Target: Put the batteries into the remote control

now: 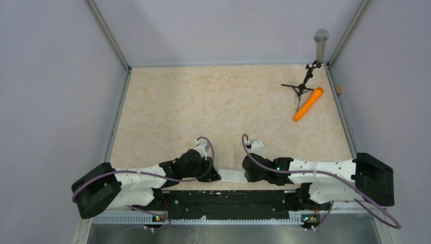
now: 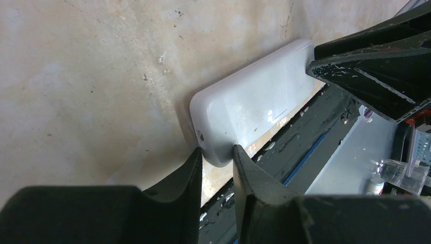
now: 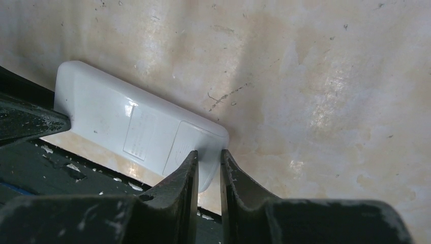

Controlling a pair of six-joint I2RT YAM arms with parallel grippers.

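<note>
my left pincer (image 2: 217, 156) and right pincer (image 3: 207, 158) each pinch one end of the remote control (image 1: 231, 176), lying back up at the bottom centre of the top view, on the table (image 1: 203, 101). no batteries in sight. best to hold level and slide its cover (image 3: 185, 146) off gently.

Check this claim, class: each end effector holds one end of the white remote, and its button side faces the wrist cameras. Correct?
Not quite. The left end effector and right end effector do each hold one end of the remote control, but the side facing the wrist cameras is its plain white back, with no buttons. Both wrist views show this.
</note>
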